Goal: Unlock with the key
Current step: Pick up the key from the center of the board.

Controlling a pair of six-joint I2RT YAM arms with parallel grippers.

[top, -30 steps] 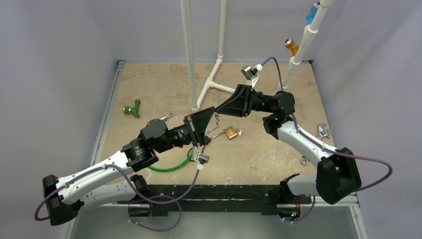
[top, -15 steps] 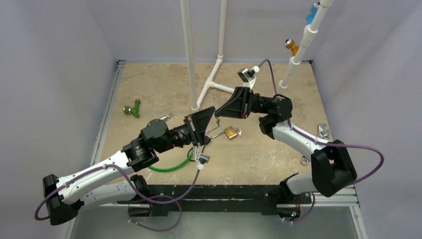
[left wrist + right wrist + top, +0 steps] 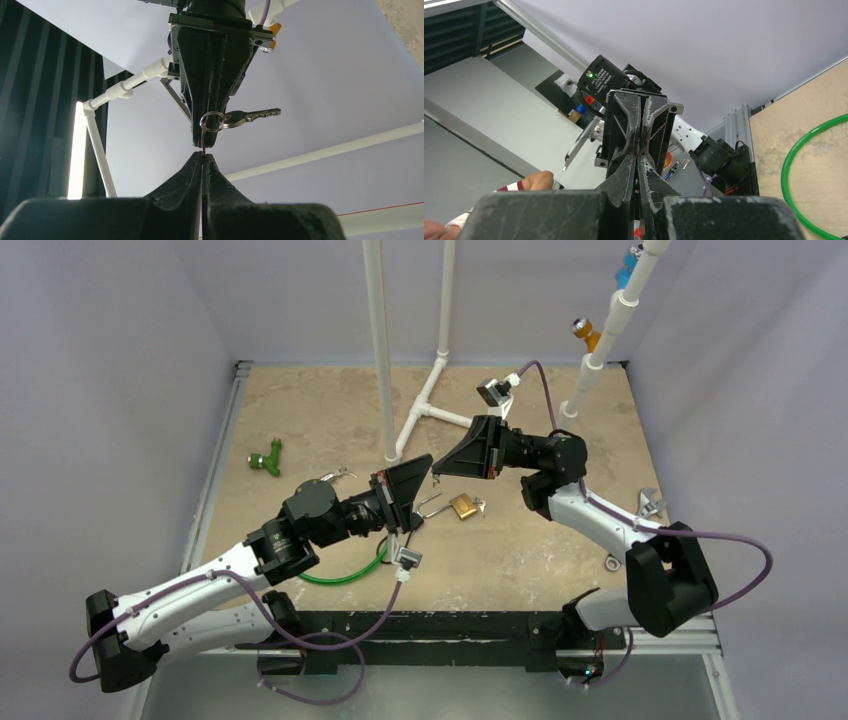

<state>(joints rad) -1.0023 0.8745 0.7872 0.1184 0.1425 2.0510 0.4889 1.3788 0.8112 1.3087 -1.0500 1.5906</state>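
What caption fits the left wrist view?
Left gripper and right gripper, both shut, tip to tip; key on ring beside them.

Top view: soft, even light from above, medium bright. Beige stone-pattern table top [image 3: 330, 410] well lit; shadows under black arms weak, diffuse. No glare on lavender walls. Straight lines bend slightly toward edges.

Left wrist view: small silver key on ring [image 3: 250, 116] sharp, tiny highlights on metal. Black left gripper [image 3: 202, 157] close to lens, dark, little detail. White vertical strip [image 3: 77, 150] at left overexposed.

Right wrist view: black right gripper [image 3: 638, 156] dim but scratches readable; pale wall behind bright, flat.
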